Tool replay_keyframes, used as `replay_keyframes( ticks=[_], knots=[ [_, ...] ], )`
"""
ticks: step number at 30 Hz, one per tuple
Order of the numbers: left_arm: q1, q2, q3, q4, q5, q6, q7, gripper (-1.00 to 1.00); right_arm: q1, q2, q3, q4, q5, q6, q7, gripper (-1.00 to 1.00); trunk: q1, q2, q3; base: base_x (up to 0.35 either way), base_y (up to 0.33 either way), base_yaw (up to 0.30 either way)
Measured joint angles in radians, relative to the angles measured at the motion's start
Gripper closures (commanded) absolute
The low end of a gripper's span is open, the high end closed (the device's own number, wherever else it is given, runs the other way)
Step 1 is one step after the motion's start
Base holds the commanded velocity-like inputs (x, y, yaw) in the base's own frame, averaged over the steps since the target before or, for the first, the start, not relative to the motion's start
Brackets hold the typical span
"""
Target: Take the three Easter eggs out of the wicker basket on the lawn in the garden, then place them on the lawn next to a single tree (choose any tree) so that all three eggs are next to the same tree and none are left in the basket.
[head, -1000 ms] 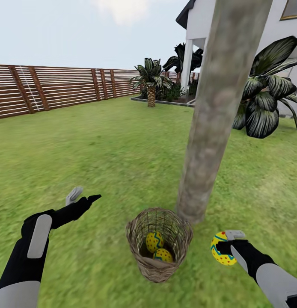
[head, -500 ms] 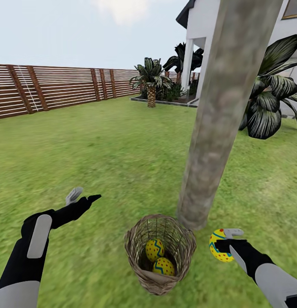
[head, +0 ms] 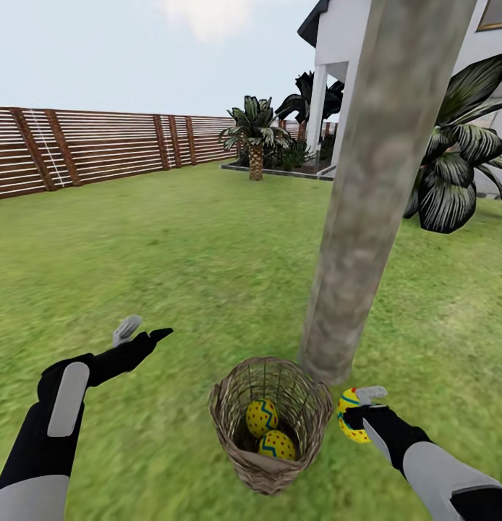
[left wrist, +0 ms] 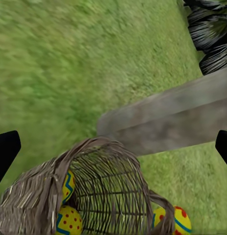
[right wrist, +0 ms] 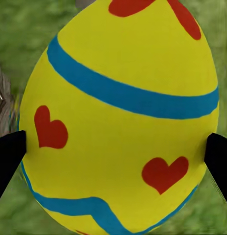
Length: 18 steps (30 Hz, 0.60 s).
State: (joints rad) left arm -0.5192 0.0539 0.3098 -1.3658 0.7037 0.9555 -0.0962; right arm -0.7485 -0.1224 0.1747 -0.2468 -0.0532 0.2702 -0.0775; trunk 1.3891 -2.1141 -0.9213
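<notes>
Right tool: closed on one Easter egg, fingers pressing its two sides in the right wrist view; it hangs just above the lawn, to the right of the wicker basket and the tree's base.
Left tool: fingers spread wide, nothing between them, raised over open grass well apart from the basket.
Held egg: yellow with a blue band and red marks, close to the base of the trunk.
Eggs in basket: two, touching, low inside the weave.
Basket position: upright on the grass, just beside the trunk base.
Task status: judged one of three eggs extracted, not yet set down.
Risk 1: release from height; the rounded egg may roll away from the tree.
Risk 2: right arm passes close to the basket rim; contact could tip it and scatter the two eggs.
Risk 3: smooth shell may slip if the grip loosens early.
</notes>
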Motion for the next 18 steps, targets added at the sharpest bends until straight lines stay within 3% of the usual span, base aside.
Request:
replay_keyframes(
  ticks=[4, 9, 14, 18],
  knots=[
    [0.000, -0.002, 0.000, 0.005, 0.000, -0.001, -0.001, -1.00, -0.006, 0.007, -0.003, 0.023, 0.001, -0.003, -0.083, 1.00, 0.015, -0.028, -0.013, 0.000, 0.000, 0.000],
    [0.000, -0.002, 0.000, 0.005, 0.000, -0.002, -0.001, -1.00, -0.006, 0.006, -0.002, 0.022, 0.007, -0.086, -0.088, 1.00, 0.035, -0.063, -0.028, 0.000, 0.000, 0.000],
    [0.000, -0.001, 0.000, -0.003, 0.000, -0.002, -0.001, -1.00, -0.006, 0.007, -0.002, 0.008, 0.009, -0.095, -0.092, 1.00, 0.054, -0.098, -0.044, 0.000, 0.000, 0.000],
    [0.000, 0.004, 0.001, -0.005, 0.002, 0.000, -0.019, -1.00, -0.029, 0.007, -0.002, 0.018, 0.002, -0.088, -0.195, 1.00, 0.069, -0.126, -0.056, 0.000, 0.000, 0.000]
  ],
)
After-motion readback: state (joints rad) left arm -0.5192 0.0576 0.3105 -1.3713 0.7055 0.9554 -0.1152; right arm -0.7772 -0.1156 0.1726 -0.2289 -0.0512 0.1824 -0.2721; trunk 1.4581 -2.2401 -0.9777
